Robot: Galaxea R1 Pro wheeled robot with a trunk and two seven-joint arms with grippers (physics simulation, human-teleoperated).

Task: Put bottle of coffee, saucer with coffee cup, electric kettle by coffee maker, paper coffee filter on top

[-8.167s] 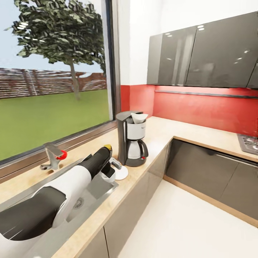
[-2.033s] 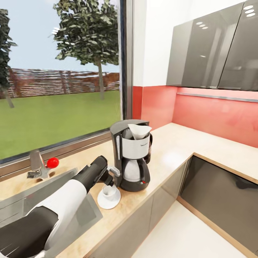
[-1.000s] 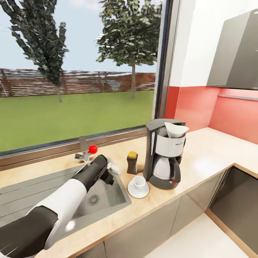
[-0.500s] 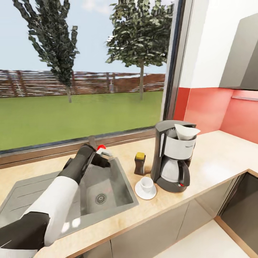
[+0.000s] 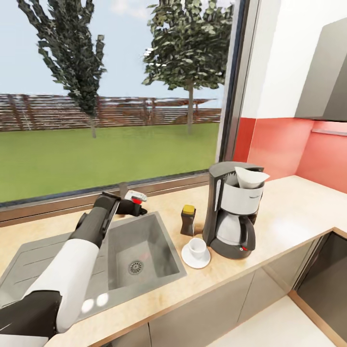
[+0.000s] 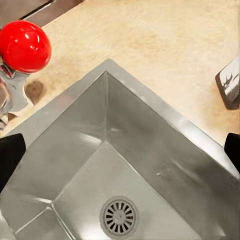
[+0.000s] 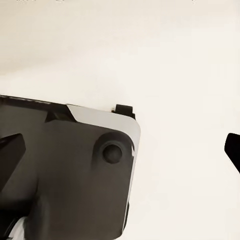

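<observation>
Tan wood-look counter (image 5: 299, 212) carries most of the station already, right of centre in the head view: coffee maker (image 5: 234, 216) upright w/ the paper coffee filter (image 5: 250, 178) sitting in its top, bottle of coffee (image 5: 188, 220) just beside it on its left, saucer (image 5: 196, 256) in front of the bottle and near the machine's base, coffee cup (image 5: 196, 247) standing on the saucer. So 4 of 5 items look done, judging by how they lie. Left to do, prob.: the electric kettle, which has yet to stand by the machine. Left gripper (image 5: 136, 202) hangs over the back edge of the steel sink (image 5: 144, 241), centre-left of the frame, close to the tap w/ the red knob (image 6: 24, 46); its two dark fingertips sit wide apart at the wrist view's edges w/ nothing between them, i.e. spread and empty, looking down at the basin corner and drain (image 6: 119, 217). Right gripper (image 7: 120, 165): dark tips at the frame edges, wide apart, nothing held; under it a pale floor and part of the robot's own dark base (image 7: 65, 170). Around: big window w/ lawn and trees upper left, red backsplash (image 5: 284, 144) and grey wall cabinet (image 5: 327, 82) at right. Obstacles: the cup/saucer and bottle crowd the machine's left and front, so free counter on its right, toward the corner, looks the easier kettle spot.
</observation>
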